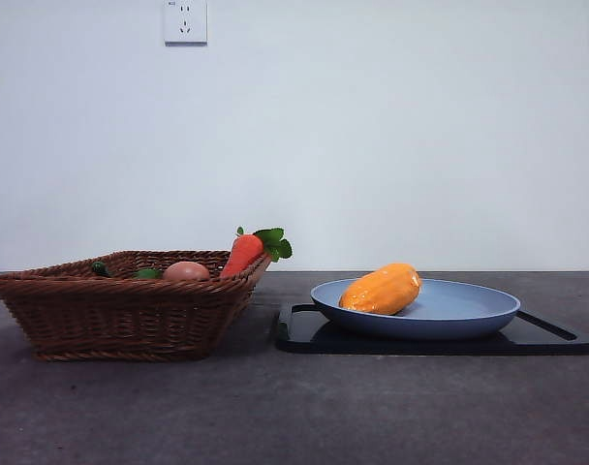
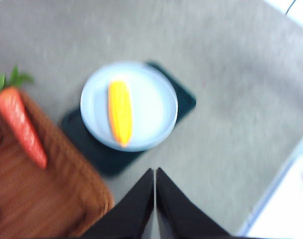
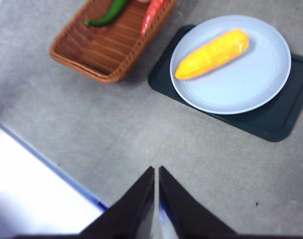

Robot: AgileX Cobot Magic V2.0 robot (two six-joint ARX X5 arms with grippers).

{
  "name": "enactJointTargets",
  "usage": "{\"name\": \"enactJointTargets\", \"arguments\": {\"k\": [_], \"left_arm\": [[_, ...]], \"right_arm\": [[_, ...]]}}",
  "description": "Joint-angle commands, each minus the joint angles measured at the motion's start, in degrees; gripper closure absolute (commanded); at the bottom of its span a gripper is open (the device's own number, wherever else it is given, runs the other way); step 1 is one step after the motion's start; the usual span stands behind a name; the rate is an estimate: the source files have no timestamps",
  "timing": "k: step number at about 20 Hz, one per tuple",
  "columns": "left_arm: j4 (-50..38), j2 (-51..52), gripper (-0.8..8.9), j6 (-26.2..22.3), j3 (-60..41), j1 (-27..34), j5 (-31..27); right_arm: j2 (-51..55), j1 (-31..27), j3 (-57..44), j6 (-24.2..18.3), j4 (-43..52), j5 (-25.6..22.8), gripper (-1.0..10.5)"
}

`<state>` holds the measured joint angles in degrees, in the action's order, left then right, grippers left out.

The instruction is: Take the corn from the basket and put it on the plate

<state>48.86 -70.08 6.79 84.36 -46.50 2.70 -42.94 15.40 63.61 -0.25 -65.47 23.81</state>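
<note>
the corn (image 1: 381, 290) lies on its side on the plate (image 1: 469, 312), toward the half of the plate nearer the basket (image 1: 120, 315), with nothing gripping it. the plate sits on a flat black tray (image 1: 546, 341), which rests on the grey worktop (image 1: 294, 417) just beside the basket without clearly touching it. in the basket, a carrot (image 1: 243, 254) leans against the rim on the side facing the plate, its green leaves sticking out over the edge; a pinkish-tan round item (image 1: 186, 271) sits next to it, and a green pepper (image 3: 107, 14) lies along the basket floor. both arms hang high above the worktop, out of the front view. the left gripper (image 2: 155, 172) has its two black jaws pressed together and carries nothing; its blurred wrist view looks down on the plate, the corn and the carrot end of the basket. the right gripper (image 3: 156, 169) also has its jaws closed tight and empty, above bare worktop well apart from the tray, near the worktop's edge.
</note>
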Motion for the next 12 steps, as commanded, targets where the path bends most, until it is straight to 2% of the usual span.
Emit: {"name": "enactJointTargets", "arguments": {"k": [1,5,8,12], "left_arm": [[-7.0,1.2,8.06,0.3,-5.5,-0.3,-0.2],[-26.3,7.1,8.06,3.3,-22.4,-0.3,-0.3],[-39.9,11.3,8.06,5.3,-35.5,-0.3,-0.6],[-47.9,13.7,8.06,6.2,-43.6,-0.3,-1.6]], "right_arm": [[3.2,0.3,-6.9,1.3,6.9,0.4,9.4],[9.8,0.3,-19.4,4.5,23.6,0.8,9.4],[13.2,0.3,-27.6,4.8,33.1,0.7,9.4],[15.6,0.3,-33.8,4.8,39.2,0.6,9.4]]}}
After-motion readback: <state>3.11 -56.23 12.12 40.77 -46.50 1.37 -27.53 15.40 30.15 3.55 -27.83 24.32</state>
